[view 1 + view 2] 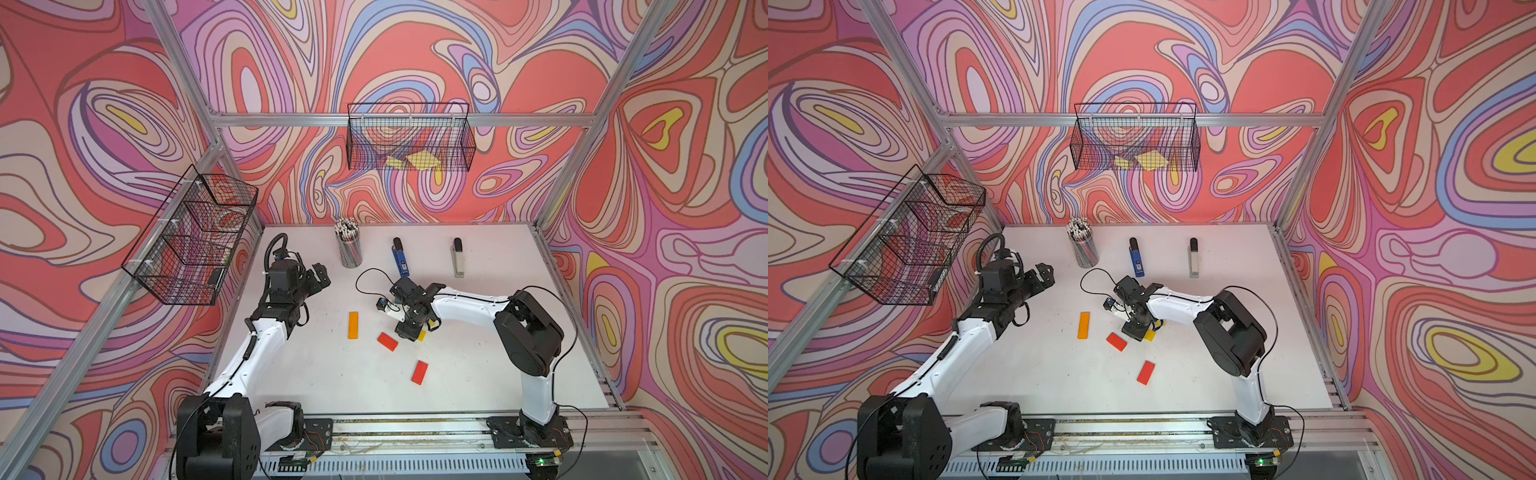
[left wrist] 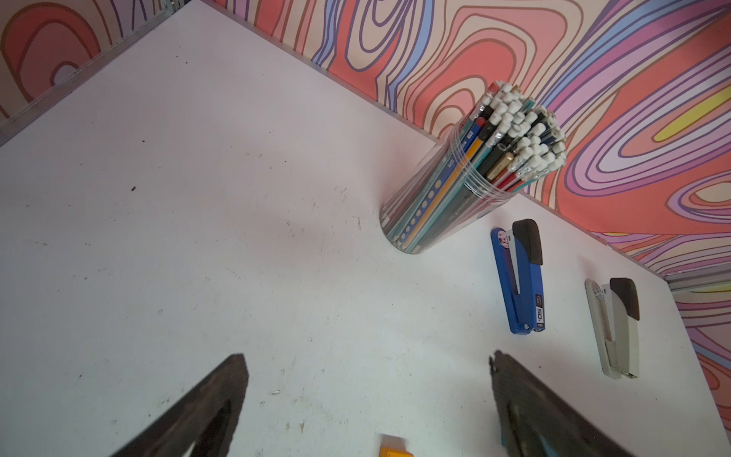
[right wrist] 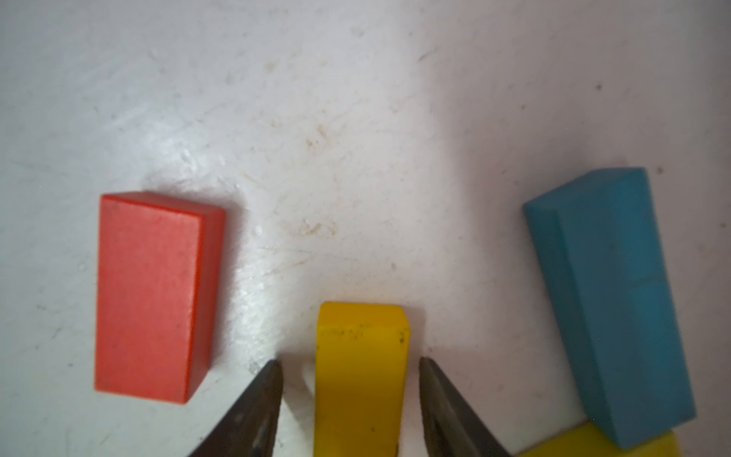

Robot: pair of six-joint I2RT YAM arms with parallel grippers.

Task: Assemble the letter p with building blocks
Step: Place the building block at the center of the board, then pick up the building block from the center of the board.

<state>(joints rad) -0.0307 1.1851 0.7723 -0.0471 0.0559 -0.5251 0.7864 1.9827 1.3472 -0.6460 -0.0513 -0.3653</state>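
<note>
Yellow block [image 3: 362, 376] lies loose between right gripper's [image 3: 350, 361] parted jaws; left gripper [image 2: 366, 356] gapes wide.

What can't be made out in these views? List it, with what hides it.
- Light blue block: hidden in both top views under the right arm.
- Second yellow block: right wrist view, overlapped by the light blue block and cut by the frame edge.
- Orange block: left wrist view, cut by the frame edge.
- Side basket contents: both top views, too small behind the mesh.
</note>
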